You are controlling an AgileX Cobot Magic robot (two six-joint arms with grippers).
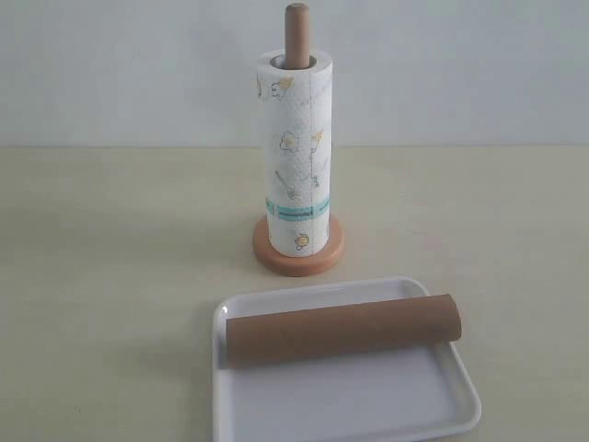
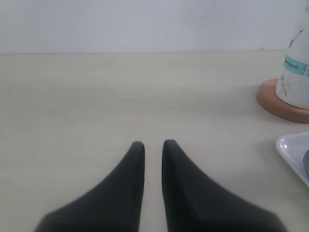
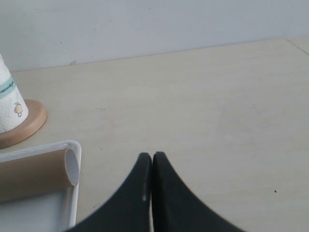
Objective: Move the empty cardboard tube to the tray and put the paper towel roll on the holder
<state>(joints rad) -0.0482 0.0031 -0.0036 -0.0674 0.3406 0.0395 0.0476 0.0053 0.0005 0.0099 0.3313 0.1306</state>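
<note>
On the pale table (image 1: 110,276), the paper towel roll (image 1: 296,152) stands up on the holder (image 1: 297,35), and the holder's round top pokes out above it. Just in front, the empty cardboard tube (image 1: 342,329) lies across the tray (image 1: 368,405). The right claw (image 3: 152,155) is pinched tight with nothing in it. It is well away from the tube. The left claw (image 2: 150,144) has a thin gap, holds nothing, and sits well apart from the holder and tray.

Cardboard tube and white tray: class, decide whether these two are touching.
Touching. The exterior view shows the cardboard tube lying across the tray, resting on it with no gap beneath.
</note>
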